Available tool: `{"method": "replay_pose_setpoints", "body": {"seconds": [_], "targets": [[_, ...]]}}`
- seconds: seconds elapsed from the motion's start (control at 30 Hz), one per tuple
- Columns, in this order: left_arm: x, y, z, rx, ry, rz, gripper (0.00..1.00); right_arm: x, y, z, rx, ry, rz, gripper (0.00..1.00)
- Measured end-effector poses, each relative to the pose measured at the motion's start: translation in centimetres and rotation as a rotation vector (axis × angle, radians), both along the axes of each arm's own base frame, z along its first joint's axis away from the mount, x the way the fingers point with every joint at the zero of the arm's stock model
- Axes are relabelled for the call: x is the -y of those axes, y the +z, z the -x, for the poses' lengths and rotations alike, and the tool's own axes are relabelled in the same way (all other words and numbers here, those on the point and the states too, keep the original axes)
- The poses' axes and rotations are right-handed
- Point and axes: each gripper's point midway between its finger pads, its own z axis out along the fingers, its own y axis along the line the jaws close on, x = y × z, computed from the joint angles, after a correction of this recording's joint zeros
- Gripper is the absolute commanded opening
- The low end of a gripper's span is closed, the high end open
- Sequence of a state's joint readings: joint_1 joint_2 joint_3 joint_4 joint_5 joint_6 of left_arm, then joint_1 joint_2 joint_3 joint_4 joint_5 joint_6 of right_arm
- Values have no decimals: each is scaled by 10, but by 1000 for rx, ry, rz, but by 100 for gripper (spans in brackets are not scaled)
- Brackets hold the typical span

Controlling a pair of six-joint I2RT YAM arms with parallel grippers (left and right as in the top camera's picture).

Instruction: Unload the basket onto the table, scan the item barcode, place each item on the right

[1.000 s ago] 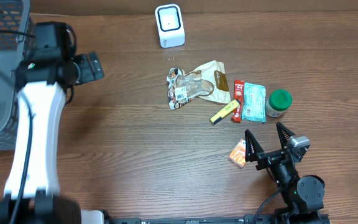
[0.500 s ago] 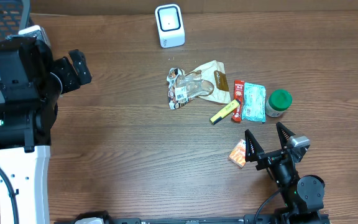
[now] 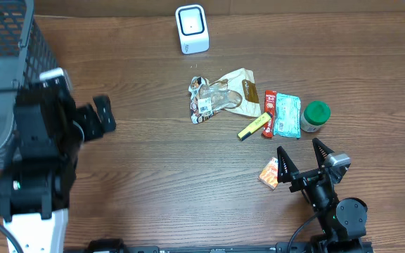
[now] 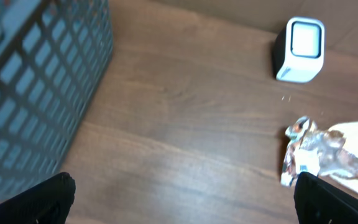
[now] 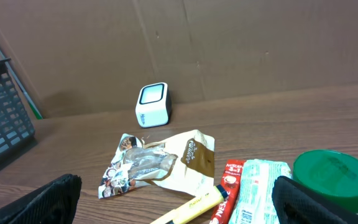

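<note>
White scanner [image 3: 192,29] as landmark: the crinkled snack bag [image 3: 220,96] lies near, in front of it. Left pincer [image 3: 98,118] and right pincer [image 3: 299,146] stand spread, empty — we should pinch the bag's edge, leaving its barcode label [image 3: 204,106] uncovered, facing the scanner.

The brown table top [image 3: 153,161] shows fine wood grain with a dull, matt finish, and the flat brown cardboard wall [image 5: 260,43] behind it is matt too. The white box-shaped scanner [image 3: 191,29] looks like smooth, slightly glossy plastic. The crumpled tan and clear snack pouch [image 3: 220,97] is shiny, crinkled film, and the grey lattice basket [image 3: 20,28] looks like matt plastic.
</note>
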State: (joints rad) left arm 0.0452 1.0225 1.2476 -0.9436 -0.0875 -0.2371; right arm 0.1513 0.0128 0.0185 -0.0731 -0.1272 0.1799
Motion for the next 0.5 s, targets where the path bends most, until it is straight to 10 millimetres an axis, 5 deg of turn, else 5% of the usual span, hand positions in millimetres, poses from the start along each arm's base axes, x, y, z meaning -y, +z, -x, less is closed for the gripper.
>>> {"method": "replay_pose_setpoints", "body": {"seconds": [0.5], "targets": [[4, -113, 81, -123, 0, 6, 100, 0, 0, 0, 0, 0, 0, 100]]}}
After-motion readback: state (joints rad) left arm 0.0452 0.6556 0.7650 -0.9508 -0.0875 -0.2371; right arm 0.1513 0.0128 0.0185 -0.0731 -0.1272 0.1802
